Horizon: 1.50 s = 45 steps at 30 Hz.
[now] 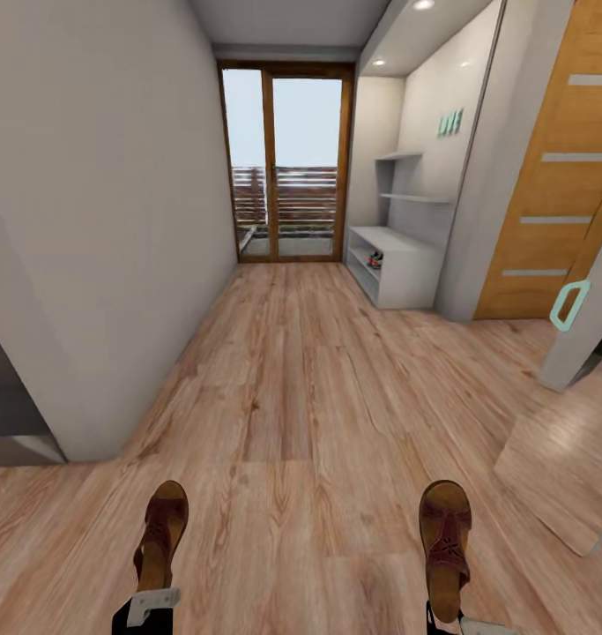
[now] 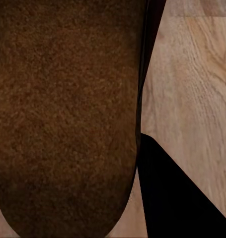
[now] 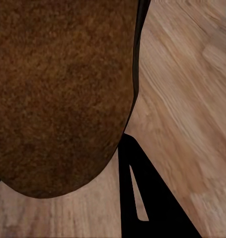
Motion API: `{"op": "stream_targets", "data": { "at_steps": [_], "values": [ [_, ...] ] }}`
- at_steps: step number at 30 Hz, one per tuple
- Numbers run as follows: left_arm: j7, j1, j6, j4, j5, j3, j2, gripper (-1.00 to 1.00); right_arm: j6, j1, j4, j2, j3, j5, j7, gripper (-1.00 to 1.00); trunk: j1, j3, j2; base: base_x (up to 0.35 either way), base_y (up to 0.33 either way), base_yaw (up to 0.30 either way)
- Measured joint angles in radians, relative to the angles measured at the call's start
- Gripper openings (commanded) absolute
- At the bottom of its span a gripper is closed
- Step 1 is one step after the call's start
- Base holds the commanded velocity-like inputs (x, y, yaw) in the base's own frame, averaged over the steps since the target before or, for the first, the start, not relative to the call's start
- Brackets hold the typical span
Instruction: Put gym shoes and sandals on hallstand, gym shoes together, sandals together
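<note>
- The left pincer (image 1: 152, 607) is clamped on the heel end of the left sandal (image 1: 162, 534), and the right pincer (image 1: 464, 628) likewise on the right sandal (image 1: 445, 547); both sandals are held toe-forward above the wooden floor (image 1: 301, 397). In each wrist view a sandal's brown sole (image 2: 63, 119) (image 3: 58, 94) is seen close up, with a dark finger (image 2: 182, 198) beside it.
- Risk: each sandal is held at one end only, so a jolt while driving is judged likely to tilt it or work it loose onto the floor.
- Risk: the soles block much of both wrist views, so placing on the shelves is judged to depend on the head view.
- The shoe rack (image 1: 397, 265) stands well ahead on the right, below the teal letters (image 1: 450, 122); something small, probably shoes (image 1: 375, 259), already sits on a shelf, too small to identify.
- The path is open. A grey wall (image 1: 107, 220) runs along the left; a wooden door (image 1: 556, 176) and a panel with a teal handle (image 1: 568, 305) stand on the right and could be clipped by the right arm.
- A glazed door (image 1: 287, 168) closes the far end.
</note>
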Motion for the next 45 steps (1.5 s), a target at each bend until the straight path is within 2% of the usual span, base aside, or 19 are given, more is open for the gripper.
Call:
{"op": "stream_targets", "data": {
  "at_steps": [45],
  "values": [
    [0.0,0.0,0.0,0.001,-0.001,-0.001,0.0,-1.0,0.0,0.0,0.0,0.0,0.0,0.0,0.0,-1.0,0.0,-0.001,0.0,0.34,0.0,0.0]
  ]
}}
